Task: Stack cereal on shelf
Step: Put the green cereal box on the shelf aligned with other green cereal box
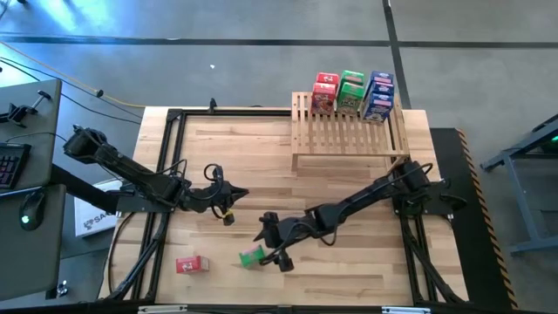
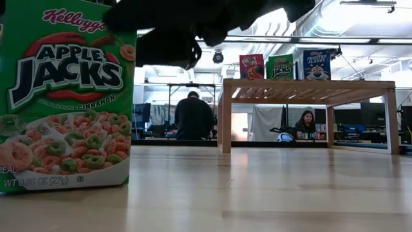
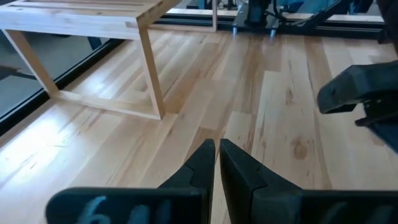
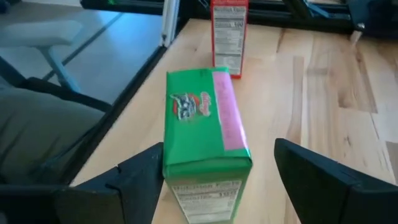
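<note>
A green cereal box (image 4: 202, 124) stands upright on the table near its front edge (image 1: 251, 255) and fills the left of the low view (image 2: 64, 96). My right gripper (image 4: 219, 149) is open, one finger on each side of this box (image 1: 268, 247). A red box (image 1: 192, 264) sits to its left (image 4: 229, 34). Red (image 1: 324, 92), green (image 1: 351, 92) and blue (image 1: 379, 94) boxes stand along the far edge of the slatted wooden shelf (image 1: 349, 135). My left gripper (image 1: 234, 209) hovers shut over the table's middle left (image 3: 217, 149), holding nothing. My right gripper has one finger (image 4: 146, 171) close against the green box's side (image 4: 166, 155). I cannot tell whether the two touch. The other finger (image 4: 311, 174) stands clear of the box. The fingers come slanting down from the table's right.
Black frame rails (image 1: 166, 174) run along the table's left and right edges. The shelf stands on legs (image 2: 225, 116) at the far right, with bare table under it. Beyond the table's far edge, people (image 2: 193, 116) are in the room.
</note>
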You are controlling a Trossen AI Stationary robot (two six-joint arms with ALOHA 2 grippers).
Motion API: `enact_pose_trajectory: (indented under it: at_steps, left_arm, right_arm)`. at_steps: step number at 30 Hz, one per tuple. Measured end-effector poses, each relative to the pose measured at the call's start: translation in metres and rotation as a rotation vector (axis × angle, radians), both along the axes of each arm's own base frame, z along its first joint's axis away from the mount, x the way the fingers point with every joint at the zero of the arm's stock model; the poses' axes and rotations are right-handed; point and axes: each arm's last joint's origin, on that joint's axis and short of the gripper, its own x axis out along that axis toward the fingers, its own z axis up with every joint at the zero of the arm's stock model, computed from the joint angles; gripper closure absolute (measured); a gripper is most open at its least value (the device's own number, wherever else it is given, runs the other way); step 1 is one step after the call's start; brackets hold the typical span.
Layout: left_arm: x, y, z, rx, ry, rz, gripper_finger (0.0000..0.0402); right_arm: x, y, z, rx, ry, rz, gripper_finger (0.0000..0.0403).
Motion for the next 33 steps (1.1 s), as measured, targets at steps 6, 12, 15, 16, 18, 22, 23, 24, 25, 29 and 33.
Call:
enact_pose_trajectory:
  at_steps: [6,12,15,16,18,22,23,24,25,29,33]
  left_arm:
    - [-0.001,-0.002,0.0,0.002,0.001,-0.012,0.0385]
    - [-0.001,-0.002,0.0,0.013,0.003,-0.01,0.0385]
    - [-0.001,-0.002,0.0,0.012,0.002,-0.008,0.0385]
    - [-0.001,-0.002,0.0,0.01,0.001,-0.008,0.0385]
    - [-0.001,-0.002,0.0,-0.001,-0.002,-0.003,0.0385]
    - [-0.002,-0.004,0.0,-0.006,-0.012,0.003,0.0385]
    - [-0.002,-0.006,0.001,-0.003,-0.014,0.002,0.0385]
    - [-0.003,-0.007,0.001,0.0,-0.017,0.003,0.0385]
    - [-0.004,-0.008,0.001,0.0,-0.02,0.004,0.0385]
    - [-0.007,-0.016,0.001,0.003,-0.036,0.006,0.0385]
    - [-0.009,-0.021,0.003,0.003,-0.061,0.015,0.0385]
  right_arm:
    - [0.001,0.001,-0.007,0.008,0.017,0.005,0.0131]
    - [0.001,0.003,-0.006,0.015,0.0,0.056,0.0188]
    - [0.002,0.004,-0.005,0.015,-0.02,0.068,0.0217]
    - [0.002,0.004,-0.005,0.014,-0.023,0.07,0.0226]
    - [0.002,0.004,-0.004,0.009,-0.031,0.074,0.024]
    - [0.003,0.004,-0.003,0.015,-0.042,0.093,0.0251]
    - [0.003,0.005,-0.003,0.017,-0.047,0.097,0.0251]
    - [0.003,0.005,-0.002,0.019,-0.054,0.098,0.0251]
    - [0.003,0.005,-0.001,0.021,-0.058,0.101,0.0249]
    - [0.0,0.004,0.009,0.007,-0.071,0.114,0.0246]
    - [-0.012,-0.003,0.04,-0.045,-0.086,0.102,0.0246]
